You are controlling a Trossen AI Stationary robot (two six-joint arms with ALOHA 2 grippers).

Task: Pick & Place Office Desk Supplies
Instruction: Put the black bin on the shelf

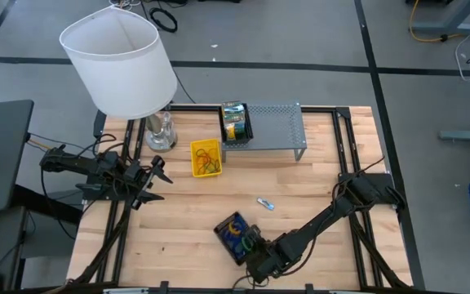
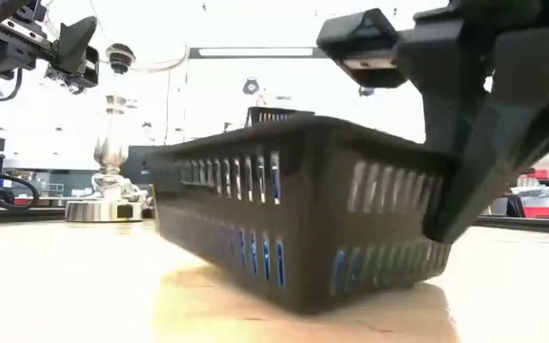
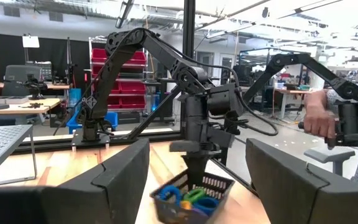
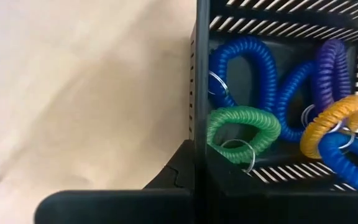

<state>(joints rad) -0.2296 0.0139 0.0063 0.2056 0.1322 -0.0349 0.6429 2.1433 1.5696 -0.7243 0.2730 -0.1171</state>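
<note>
Right tool (image 1: 255, 255) was clamped shut on the wall of a dark slotted plastic basket (image 1: 233, 237) near the worktop's (image 1: 317, 188) front edge, we noted, the basket tipped up at the tool's end. Inside it, just beyond the tool's fingers, lay coiled key rings: blue (image 4: 244, 53), green (image 4: 241, 127), purple (image 4: 334, 65) and orange (image 4: 334, 121). Our left tool (image 1: 157, 173) hung partly open, well apart from the right tool across the worktop, holding nothing.

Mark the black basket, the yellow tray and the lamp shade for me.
black basket (image 1: 233, 238): high view, its coil-filled inside.
yellow tray (image 1: 205, 158): high view, its middle.
lamp shade (image 1: 121, 67): high view, white side wall.
</note>
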